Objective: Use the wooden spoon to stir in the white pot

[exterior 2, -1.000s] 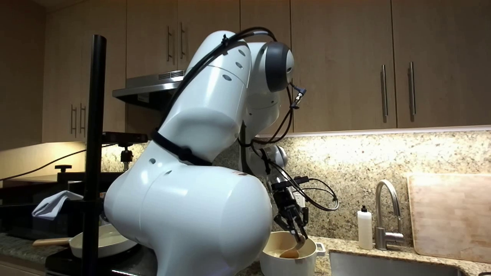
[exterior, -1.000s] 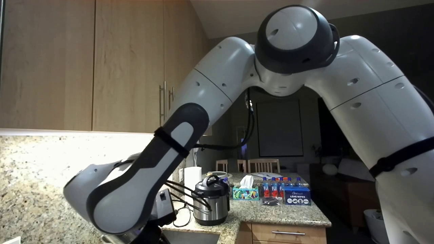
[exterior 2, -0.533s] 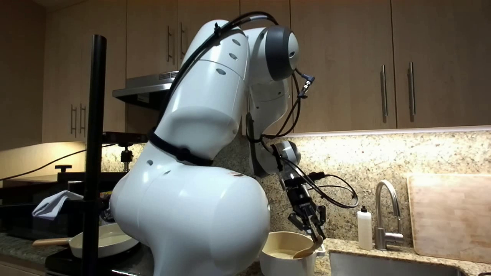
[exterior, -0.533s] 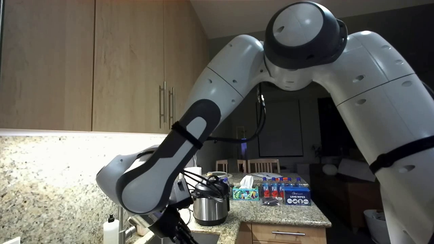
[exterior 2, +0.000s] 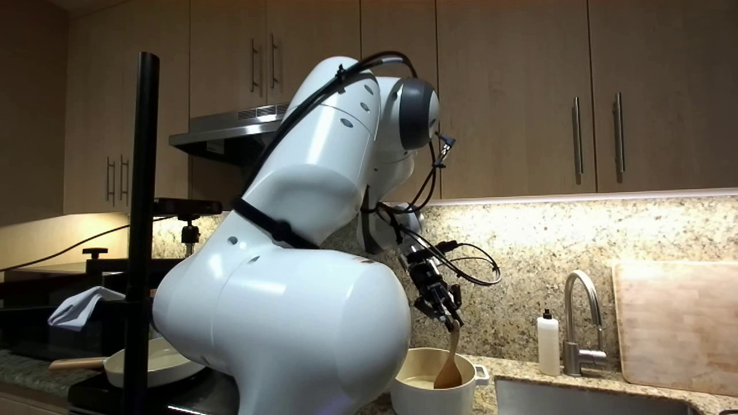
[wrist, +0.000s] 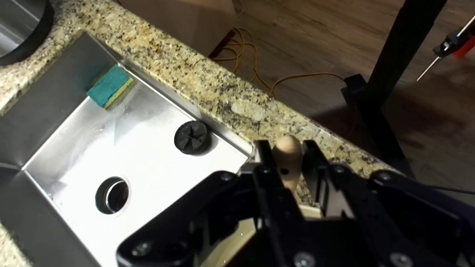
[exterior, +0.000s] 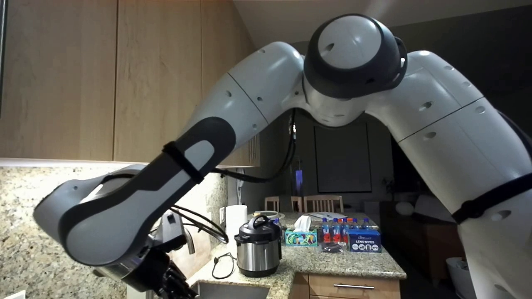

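The white pot (exterior 2: 433, 400) stands on the counter beside the sink in an exterior view. My gripper (exterior 2: 452, 324) hangs above its rim, fingers pointing down. They are shut on the top end of the wooden spoon (exterior 2: 454, 346), which leans slightly, its bowl inside the pot near the wall on the sink side. In the wrist view the rounded handle end of the spoon (wrist: 288, 152) sits between both fingertips of the gripper (wrist: 286, 147). Only a bit of pot rim (wrist: 310, 211) shows below them. In an exterior view the gripper (exterior: 178, 285) is cut by the bottom edge; spoon and pot are out of that view.
The steel sink (wrist: 156, 178) holds a green sponge (wrist: 110, 86) and a black stopper (wrist: 192, 137). Behind it stand a soap bottle (exterior 2: 548, 343), a faucet (exterior 2: 582, 323) and a cutting board (exterior 2: 680, 328). A pan (exterior 2: 151, 364) and a pressure cooker (exterior: 258, 246) stand elsewhere.
The gripper swung toward the sink side with the spoon, then came back and rose somewhat. The spoon stands more upright than before, its bowl still in the pot.
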Controlling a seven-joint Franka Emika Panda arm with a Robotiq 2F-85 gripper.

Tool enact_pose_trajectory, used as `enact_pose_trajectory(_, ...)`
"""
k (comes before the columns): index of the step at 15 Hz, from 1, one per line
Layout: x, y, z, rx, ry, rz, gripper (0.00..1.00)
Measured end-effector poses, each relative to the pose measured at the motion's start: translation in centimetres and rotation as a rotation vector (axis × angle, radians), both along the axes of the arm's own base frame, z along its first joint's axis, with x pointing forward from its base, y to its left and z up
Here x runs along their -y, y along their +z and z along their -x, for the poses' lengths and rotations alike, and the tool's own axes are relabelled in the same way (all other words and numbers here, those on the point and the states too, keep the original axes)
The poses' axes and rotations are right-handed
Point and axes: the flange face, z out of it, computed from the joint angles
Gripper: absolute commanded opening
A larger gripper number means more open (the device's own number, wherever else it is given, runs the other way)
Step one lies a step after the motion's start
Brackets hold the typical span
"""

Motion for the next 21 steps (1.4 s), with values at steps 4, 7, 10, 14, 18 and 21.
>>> enact_pose_trajectory(4, -4.0, -1.2, -0.7, 0.007, 0.043, -0.017, 0.09)
enact_pose_trajectory(7, -4.8, -2.0, -0.5, -0.001, 0.056, -0.008, 0.08)
enact_pose_trajectory(10, -4.5, -2.6, -0.1, -0.015, 0.059, 0.003, 0.09)
enact_pose_trajectory(14, -2.8, -4.6, 1.3, -0.060, 0.057, 0.043, 0.09)
enact_pose_trajectory(18, 0.6, -5.4, 2.5, -0.095, 0.031, 0.084, 0.09)
enact_pose_trajectory(21, 3.0, -4.6, 2.1, -0.089, -0.001, 0.081, 0.09)
